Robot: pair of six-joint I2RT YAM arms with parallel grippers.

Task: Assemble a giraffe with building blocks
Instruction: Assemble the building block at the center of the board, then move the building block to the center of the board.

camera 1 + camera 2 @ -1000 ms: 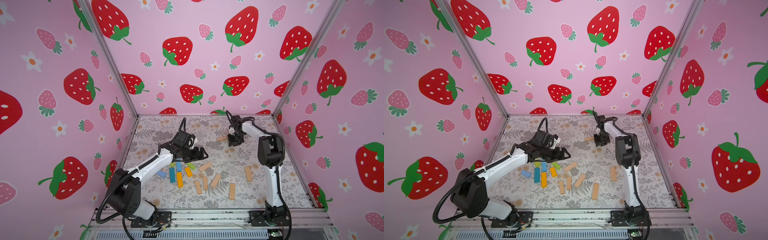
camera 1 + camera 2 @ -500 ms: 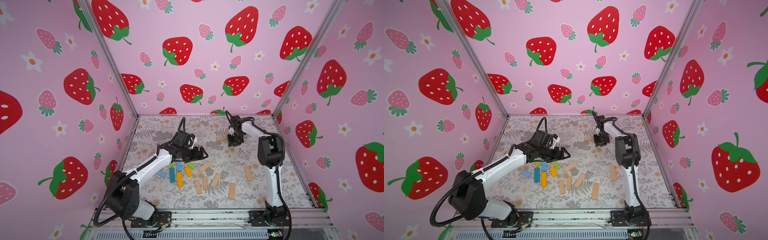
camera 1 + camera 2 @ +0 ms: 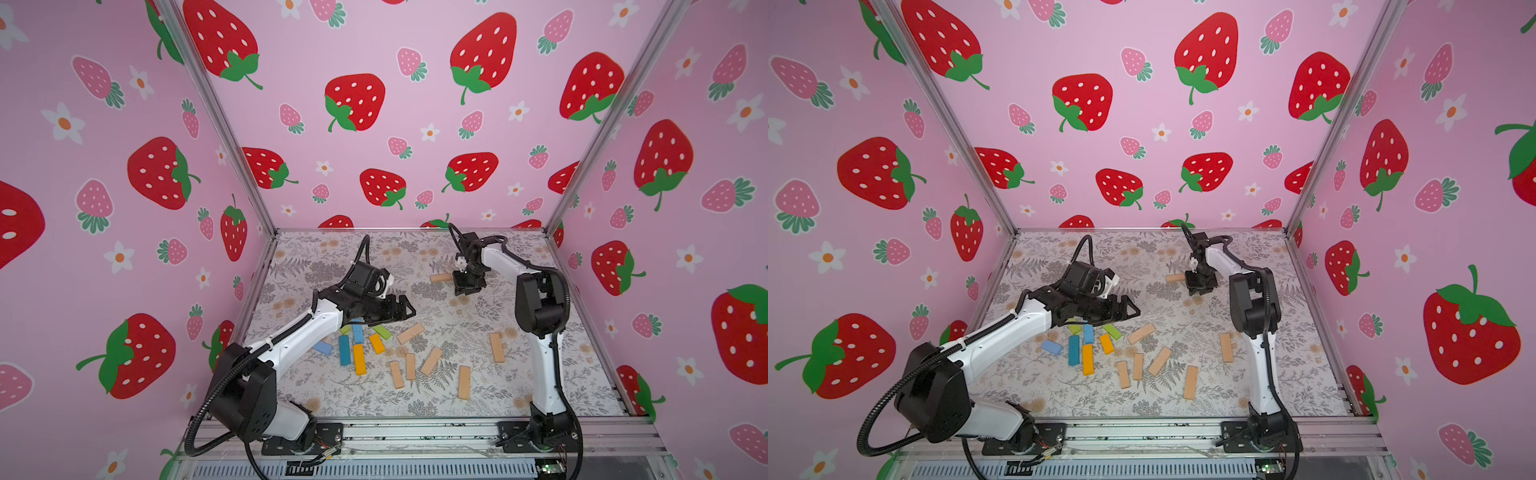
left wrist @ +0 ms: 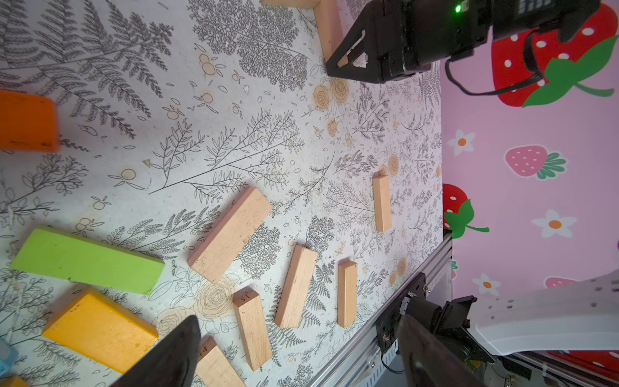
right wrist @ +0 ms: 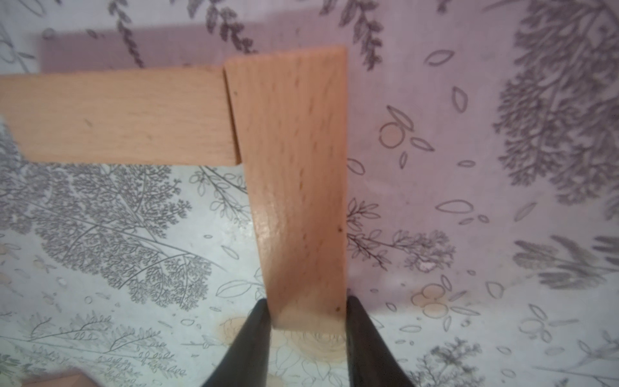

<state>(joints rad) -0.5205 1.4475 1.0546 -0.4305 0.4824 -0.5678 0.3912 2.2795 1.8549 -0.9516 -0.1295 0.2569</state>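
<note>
Right hand (image 5: 306, 311) straddles one end of a plain tan wooden bar (image 5: 294, 181), near the back middle of the floral bench (image 3: 478, 328). Clamped or slack, I cannot tell. A second tan bar (image 5: 124, 117) butts against it, making an L. Left hand (image 3: 405, 309) is spread wide, hovering over the painted wooden bars (image 3: 359, 359).

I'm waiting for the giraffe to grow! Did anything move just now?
Nothing visibly moved. The right gripper still straddles a tan block set in an L with a second tan block; the left gripper still hangs open near the coloured blocks. Every block lies as before.
</note>
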